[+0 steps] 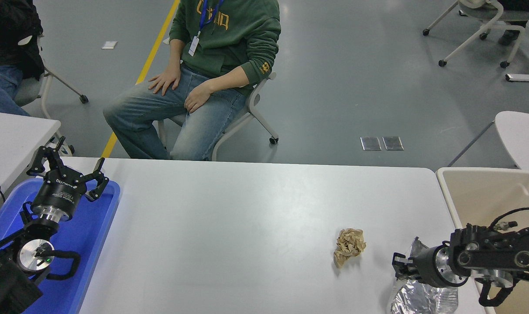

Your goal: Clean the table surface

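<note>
The white table surface (247, 218) fills the middle of the head view. On it, right of centre, lies a crumpled brown paper ball (349, 246). My right gripper (400, 265) is at the lower right, a short way right of the paper ball, and is shut on a crinkled silver foil wrapper (421, 298). The wrapper hangs from the gripper near the table's right edge. At the lower left my left gripper (66, 170) is parked open above a blue tray (90, 235).
A beige plastic bin (487, 196) stands against the table's right end, just behind my right arm. A person in a green hoodie (221, 43) sits beyond the far edge. Corners of other white tables (11, 135) show at both sides.
</note>
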Controlling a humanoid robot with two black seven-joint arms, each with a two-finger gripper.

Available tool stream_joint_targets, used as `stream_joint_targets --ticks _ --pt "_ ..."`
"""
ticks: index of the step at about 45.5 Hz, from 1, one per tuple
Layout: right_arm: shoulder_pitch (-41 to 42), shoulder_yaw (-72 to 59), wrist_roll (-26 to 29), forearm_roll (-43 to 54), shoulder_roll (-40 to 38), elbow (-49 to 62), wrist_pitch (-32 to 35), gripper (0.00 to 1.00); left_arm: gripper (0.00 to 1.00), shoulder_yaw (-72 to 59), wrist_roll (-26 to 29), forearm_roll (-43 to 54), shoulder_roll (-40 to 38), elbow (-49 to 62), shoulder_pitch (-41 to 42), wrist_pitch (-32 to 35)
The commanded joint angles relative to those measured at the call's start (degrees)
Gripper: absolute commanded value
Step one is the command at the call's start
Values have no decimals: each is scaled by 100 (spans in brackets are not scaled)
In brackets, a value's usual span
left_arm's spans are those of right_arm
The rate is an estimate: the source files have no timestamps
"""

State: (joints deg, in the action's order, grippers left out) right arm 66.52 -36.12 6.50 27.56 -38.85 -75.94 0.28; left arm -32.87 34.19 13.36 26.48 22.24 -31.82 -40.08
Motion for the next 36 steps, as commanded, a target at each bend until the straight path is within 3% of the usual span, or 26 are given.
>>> stream_joint_targets --ticks 1,22,36 --pt "335 0 0 12 -571 -299 262 0 100 0 0 0 -3 0 0 0" --pt "722 9 0 12 -1221 -343 728 0 100 0 0 0 -3 0 0 0" --pt "1276 35 0 30 -1977 -404 1404 0 100 0 0 0 6 0 0 0"
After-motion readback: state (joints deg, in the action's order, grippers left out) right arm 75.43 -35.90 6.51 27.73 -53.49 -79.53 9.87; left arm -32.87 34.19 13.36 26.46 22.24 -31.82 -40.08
